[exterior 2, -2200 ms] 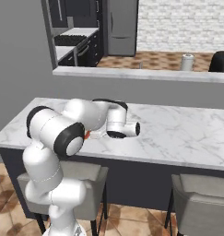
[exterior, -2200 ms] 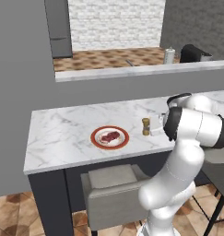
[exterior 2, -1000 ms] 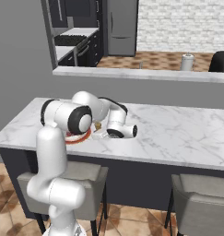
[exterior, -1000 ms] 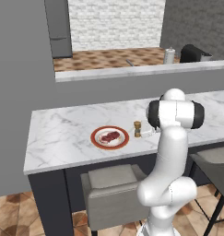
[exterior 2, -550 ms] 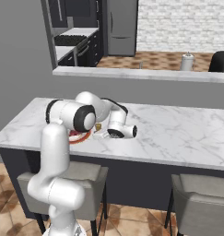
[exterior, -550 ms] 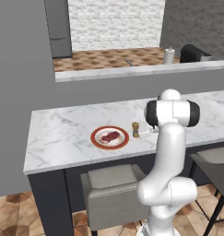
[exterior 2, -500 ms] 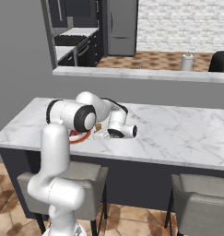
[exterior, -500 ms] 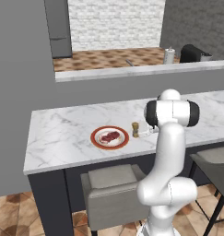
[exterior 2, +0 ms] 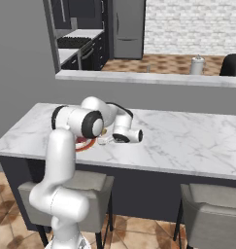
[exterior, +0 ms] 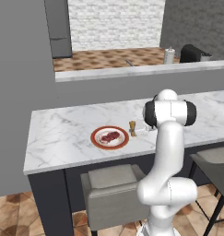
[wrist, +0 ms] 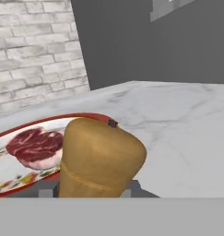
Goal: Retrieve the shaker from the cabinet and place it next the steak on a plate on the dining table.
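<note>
One waisted, tan wooden shaker [exterior: 132, 128] is tilted between the gripper's fingers over the veined marble bench [exterior: 62, 138], just beside the round red-rimmed plate [exterior: 109, 137] holding a flat reddish steak [exterior: 110, 136]. The hand [exterior: 140, 132] flanks the shaker; whether it grips cannot be told.
</note>
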Robot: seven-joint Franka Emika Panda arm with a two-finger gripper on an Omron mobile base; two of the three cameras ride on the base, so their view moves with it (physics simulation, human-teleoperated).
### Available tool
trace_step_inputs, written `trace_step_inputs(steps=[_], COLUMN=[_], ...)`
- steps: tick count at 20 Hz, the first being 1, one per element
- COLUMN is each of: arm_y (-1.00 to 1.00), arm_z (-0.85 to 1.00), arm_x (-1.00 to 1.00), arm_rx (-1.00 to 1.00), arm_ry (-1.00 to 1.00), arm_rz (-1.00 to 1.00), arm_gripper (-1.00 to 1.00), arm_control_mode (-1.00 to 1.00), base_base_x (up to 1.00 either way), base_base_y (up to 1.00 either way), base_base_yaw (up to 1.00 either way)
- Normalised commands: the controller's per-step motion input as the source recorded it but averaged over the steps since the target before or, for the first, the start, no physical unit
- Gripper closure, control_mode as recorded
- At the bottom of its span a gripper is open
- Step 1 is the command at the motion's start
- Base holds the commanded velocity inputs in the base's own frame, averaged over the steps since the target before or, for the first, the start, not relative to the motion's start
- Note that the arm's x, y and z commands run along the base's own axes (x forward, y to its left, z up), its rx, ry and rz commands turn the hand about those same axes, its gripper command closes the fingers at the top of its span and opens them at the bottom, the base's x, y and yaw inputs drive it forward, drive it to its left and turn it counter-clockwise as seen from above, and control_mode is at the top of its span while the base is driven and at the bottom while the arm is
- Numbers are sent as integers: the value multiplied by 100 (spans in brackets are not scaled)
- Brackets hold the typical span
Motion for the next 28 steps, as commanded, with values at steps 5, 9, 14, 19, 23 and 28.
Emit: trace_step_inputs(steps=[5,9,14,19,23,28], arm_y=[0,-3,0,-1,0,-4], arm_z=[-21,-15,-17,-16,-17,-15], arm_x=[11,-4,-16,-35,-40,-33], arm_rx=[2,5,6,6,5,3], arm_ry=[0,-4,-6,-12,-16,-18], arm_rz=[0,0,0,0,0,0], arm_gripper=[-100,-100,-100,-100,-100,-100], arm_control_mode=[-100,-100,-100,-100,-100,-100], base_base_x=[0,0,0,0,0,0], base_base_y=[0,0,0,0,0,0], base_base_yaw=[0,0,0,0,0,0])
